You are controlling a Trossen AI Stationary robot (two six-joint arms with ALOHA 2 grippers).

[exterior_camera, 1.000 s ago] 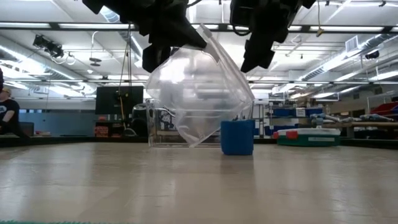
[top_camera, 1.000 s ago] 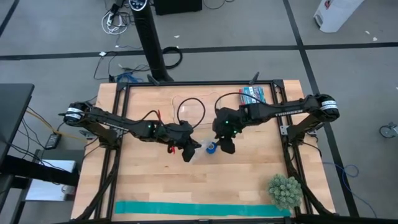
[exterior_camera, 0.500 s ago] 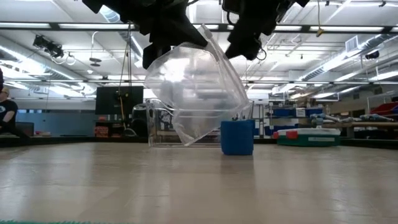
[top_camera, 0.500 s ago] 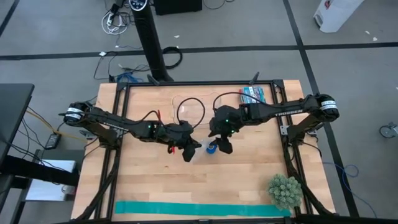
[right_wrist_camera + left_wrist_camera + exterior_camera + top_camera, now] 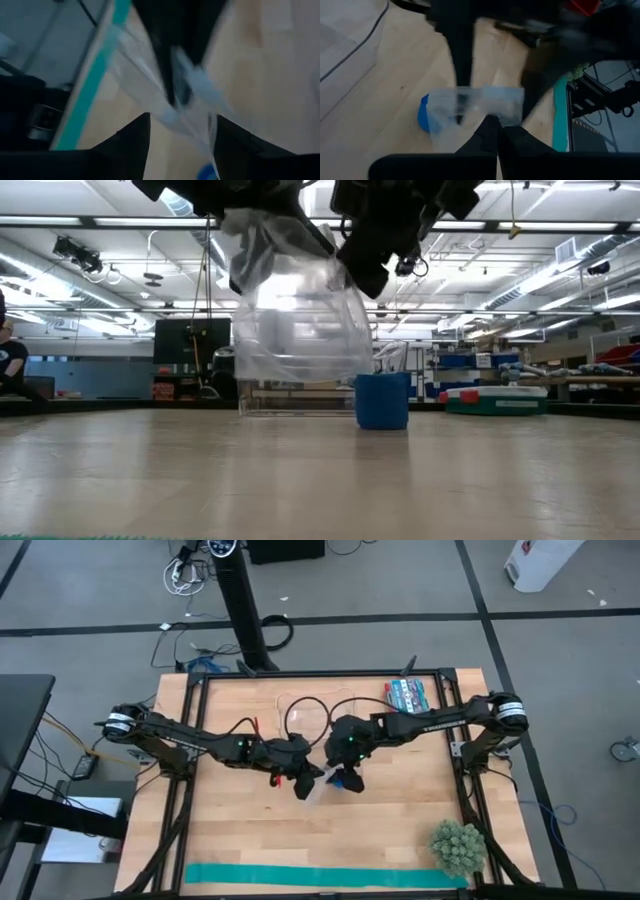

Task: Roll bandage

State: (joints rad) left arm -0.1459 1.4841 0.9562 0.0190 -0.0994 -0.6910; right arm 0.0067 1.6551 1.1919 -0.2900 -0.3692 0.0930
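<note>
Table (image 5: 400, 830) of pale wood fills the lower middle of the high view, and going near to far its front edge comes first, at 6 o'clock, where a long teal strip (image 5: 325, 877) lies flat along it. A spiky green ball (image 5: 459, 847) sits at 4 o'clock, just past the strip's end.

Toward the centre the two arms meet. The left hand (image 5: 303, 780) hangs just off centre toward 8 o'clock, its fingers pressed together on the upper edge of a clear plastic bag (image 5: 300, 320), which dangles off the table in the low view. The right hand (image 5: 346, 776) is just beside it toward 3 o'clock, fingers spread either side of the bag's edge in its own wrist view; whether they touch the plastic I cannot tell.

The bandage (image 5: 382, 400), a small blue roll, stands upright on the table under the right hand, just beside the bag's lower corner and outside it.

Farther back, near 12 o'clock, a clear tray (image 5: 305, 718) with a black cable across it rests on the wood. At 1 o'clock, by the rear rail, lies a small green plastic case.
</note>
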